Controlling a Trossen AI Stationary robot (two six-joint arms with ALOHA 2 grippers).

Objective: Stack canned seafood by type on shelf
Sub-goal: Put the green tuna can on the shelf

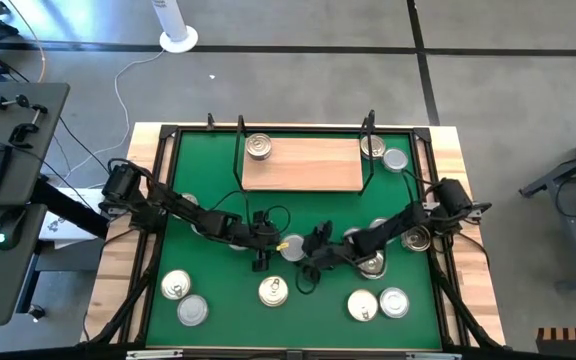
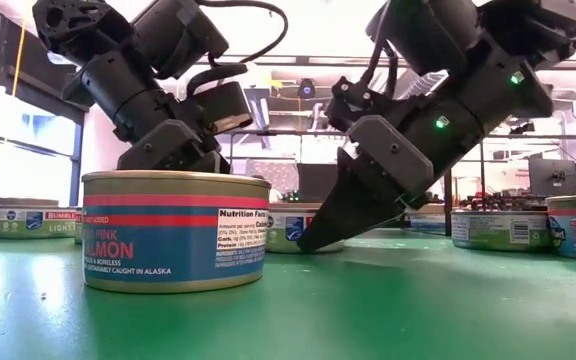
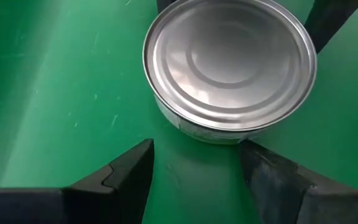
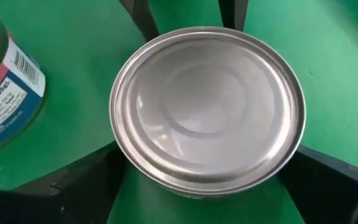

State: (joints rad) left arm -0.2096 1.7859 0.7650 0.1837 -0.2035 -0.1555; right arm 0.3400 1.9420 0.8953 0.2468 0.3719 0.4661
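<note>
A silver-lidded can of seafood (image 1: pixel 293 248) stands flat on the green mat between my two grippers. My right gripper (image 4: pixel 207 168) is open, one finger on each side of this can (image 4: pixel 207 109). My left gripper (image 3: pixel 194 155) is open on the can's opposite side, with its fingertips just short of the can's wall (image 3: pixel 229 68). The shelf (image 1: pixel 303 165), a tan board with black uprights, lies at the mat's far side. One can (image 1: pixel 259 147) sits on its far left corner. In the low view a salmon can (image 2: pixel 176 230) hides my left gripper. My left gripper's one fingertip (image 3: pixel 253 155) stands right at the foot of the can's wall (image 3: pixel 229 138); I cannot tell whether it touches. My right gripper's fingers (image 4: pixel 86 180) flank the can's wall (image 4: pixel 129 168), slanting down from the table's right. The lid hides where they meet it, so I cannot tell whether they touch.
Two cans (image 1: pixel 384 154) stand beside the shelf's right end. More cans sit near my right arm (image 1: pixel 415 238), at the near left (image 1: pixel 183 298), near middle (image 1: pixel 273 292) and near right (image 1: pixel 378 303). A blue-labelled can (image 4: pixel 5 87) stands close beside my right gripper.
</note>
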